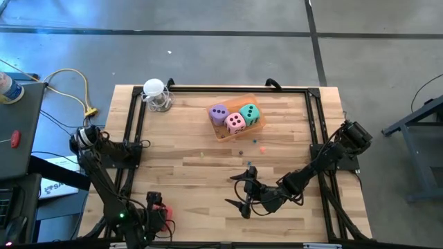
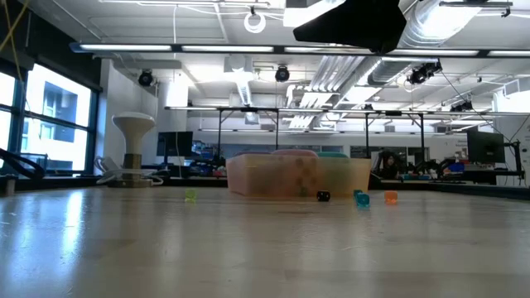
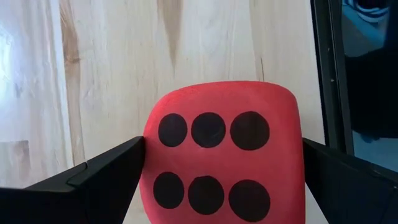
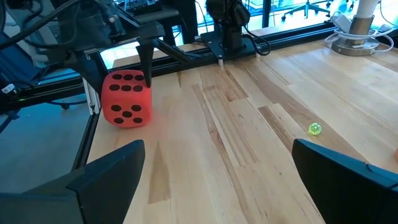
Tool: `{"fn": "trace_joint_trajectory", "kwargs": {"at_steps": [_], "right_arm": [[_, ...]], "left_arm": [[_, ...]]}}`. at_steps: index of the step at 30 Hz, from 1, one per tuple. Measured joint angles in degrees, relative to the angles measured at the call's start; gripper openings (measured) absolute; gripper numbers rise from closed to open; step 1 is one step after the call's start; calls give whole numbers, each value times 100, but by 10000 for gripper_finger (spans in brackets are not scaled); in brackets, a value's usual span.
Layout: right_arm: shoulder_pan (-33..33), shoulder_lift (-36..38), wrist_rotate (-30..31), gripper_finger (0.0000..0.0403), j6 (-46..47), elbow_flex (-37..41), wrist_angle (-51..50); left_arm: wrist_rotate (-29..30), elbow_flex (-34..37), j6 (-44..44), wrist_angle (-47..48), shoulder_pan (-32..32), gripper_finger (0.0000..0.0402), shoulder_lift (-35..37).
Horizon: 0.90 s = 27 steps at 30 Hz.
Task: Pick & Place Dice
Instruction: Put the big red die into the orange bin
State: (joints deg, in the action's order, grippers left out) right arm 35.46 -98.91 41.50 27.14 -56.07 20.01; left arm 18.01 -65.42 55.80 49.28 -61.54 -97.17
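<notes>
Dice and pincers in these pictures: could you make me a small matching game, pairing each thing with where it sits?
Things:
1. red die
2. pink die
3. purple die
4. right pincer

Places:
A. in the tray, at the end nearer the left arm
B. over the table, open and empty
C. between the open fingers of the left pincer
D. in the tray, on the side nearer the arms, next to two other dice

Pairs: 1-C, 2-D, 3-A, 4-B

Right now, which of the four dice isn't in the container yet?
The red die, between the left tool's open fingers at the table's near-left corner. The purple, pink and teal ones sit in the container.
</notes>
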Motion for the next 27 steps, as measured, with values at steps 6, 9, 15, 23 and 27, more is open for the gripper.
{"fn": "trace_joint_trajectory", "kwargs": {"at_steps": [6,9,15,23,27], "right_arm": [[0,0,4,400,0,0,0],[-4,0,4,400,0,0,0],[-26,0,4,400,53,0,0],[103,0,35,400,-204,4,493],[293,0,33,400,-672,4,988]], "left_arm": [[-374,314,-38,-318,54,385,20],[-453,314,-293,-397,125,368,29],[-493,319,-769,-567,279,329,36],[-433,347,-1636,-966,753,313,444],[-477,364,-2589,-1272,1037,305,824]]}}
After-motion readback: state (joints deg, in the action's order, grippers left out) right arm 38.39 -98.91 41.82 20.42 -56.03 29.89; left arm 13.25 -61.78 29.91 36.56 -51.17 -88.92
